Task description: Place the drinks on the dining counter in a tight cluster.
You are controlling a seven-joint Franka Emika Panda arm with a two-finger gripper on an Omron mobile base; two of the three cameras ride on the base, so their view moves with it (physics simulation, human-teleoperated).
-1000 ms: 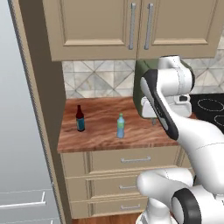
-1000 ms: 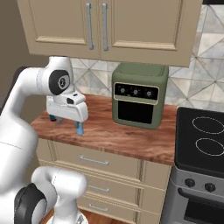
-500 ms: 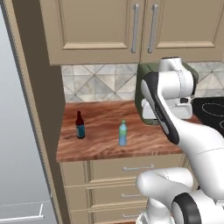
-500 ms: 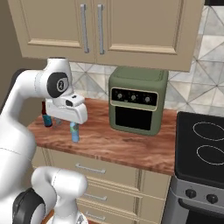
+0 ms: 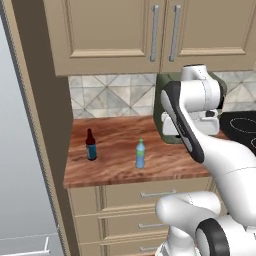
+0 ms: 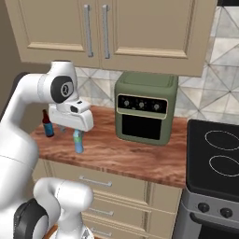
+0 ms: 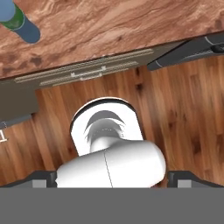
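1. Jaws spread wide, empty; gripper [image 6: 74,122] hanging above the floor in front of the short counter [image 5: 120,167], near the light-blue bottle [image 5: 140,154].
2. Dark-brown bottle [image 5: 90,145] standing apart, nearer the tall side panel; neither bottle on the dining counter yet.
3. Risk: descending off-centre, clipping the green cap, toppling the slim bottle.
4. Risk: swinging wide, striking the green oven [image 6: 145,107] just beside.

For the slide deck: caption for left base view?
Robot arm raised beside two bottles, brown and light-blue, standing apart on a wood counter.
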